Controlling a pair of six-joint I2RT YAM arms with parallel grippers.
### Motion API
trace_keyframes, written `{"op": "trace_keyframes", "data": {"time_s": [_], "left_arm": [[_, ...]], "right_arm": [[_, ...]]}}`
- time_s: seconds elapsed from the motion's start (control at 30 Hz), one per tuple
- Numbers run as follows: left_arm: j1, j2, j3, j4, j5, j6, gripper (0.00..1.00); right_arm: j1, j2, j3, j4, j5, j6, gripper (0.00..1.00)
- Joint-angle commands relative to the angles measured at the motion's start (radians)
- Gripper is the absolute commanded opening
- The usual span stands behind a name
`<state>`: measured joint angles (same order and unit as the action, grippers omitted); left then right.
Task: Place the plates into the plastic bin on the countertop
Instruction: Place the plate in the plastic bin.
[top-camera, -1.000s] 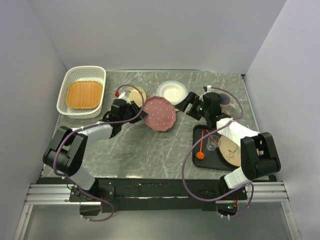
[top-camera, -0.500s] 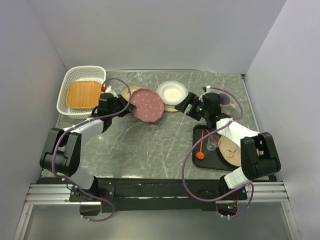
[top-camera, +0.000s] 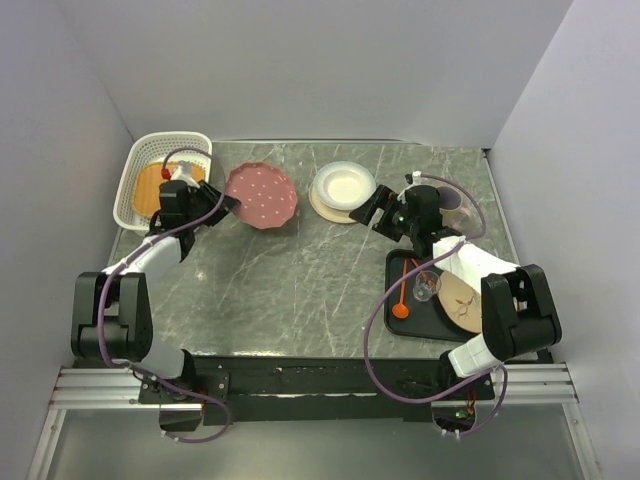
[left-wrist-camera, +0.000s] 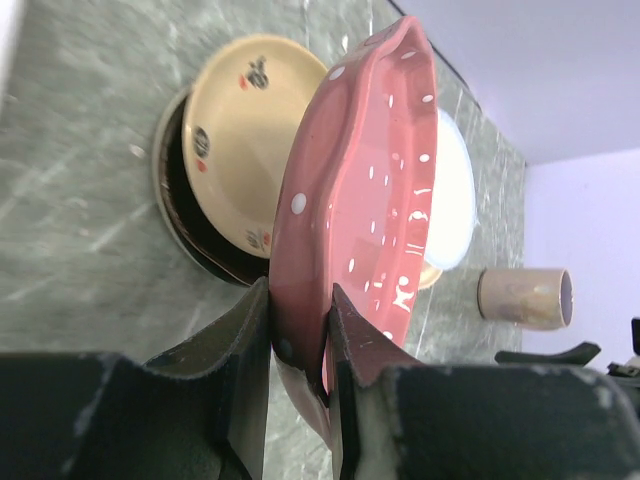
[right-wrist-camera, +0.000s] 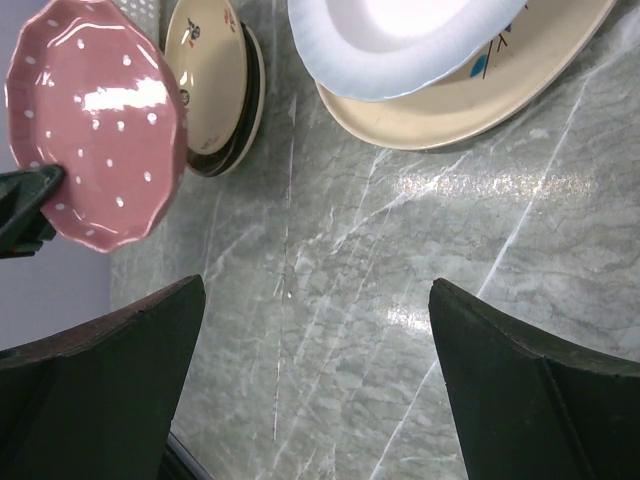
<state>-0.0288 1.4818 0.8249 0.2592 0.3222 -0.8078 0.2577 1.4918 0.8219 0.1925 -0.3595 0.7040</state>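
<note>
Bench (top-camera: 300, 290): grey-green marble, white bin (top-camera: 128, 195) far-left.
Left claw (left-wrist-camera: 298, 330): clamped on rim of pink polka-dot plate (top-camera: 262, 195).
Right claw (right-wrist-camera: 315, 300): wide apart, empty.

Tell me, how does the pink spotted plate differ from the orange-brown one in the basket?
The pink plate is round, wavy-rimmed and white-dotted; the orange-brown plate is squarish with no dots. The pink plate is clamped at its rim by the left gripper, outside the white bin; the orange-brown plate lies flat inside it. Both are shallow plates.
</note>
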Motion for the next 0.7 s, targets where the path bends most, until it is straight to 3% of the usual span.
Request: {"op": "trace_keyframes", "data": {"time_s": [0.0,0.67], "left_arm": [[0.052,-0.089,0.071,0.132,0.092,-0.018,0.01],[0.296,-0.068,0.066,0.235,0.250,-0.148,0.01]], "right_arm": [[0.008,-0.005,0.000,0.015,-0.007,-0.015,1.00],[0.009,0.018,0.002,0.025,-0.021,-0.009,1.00]]}}
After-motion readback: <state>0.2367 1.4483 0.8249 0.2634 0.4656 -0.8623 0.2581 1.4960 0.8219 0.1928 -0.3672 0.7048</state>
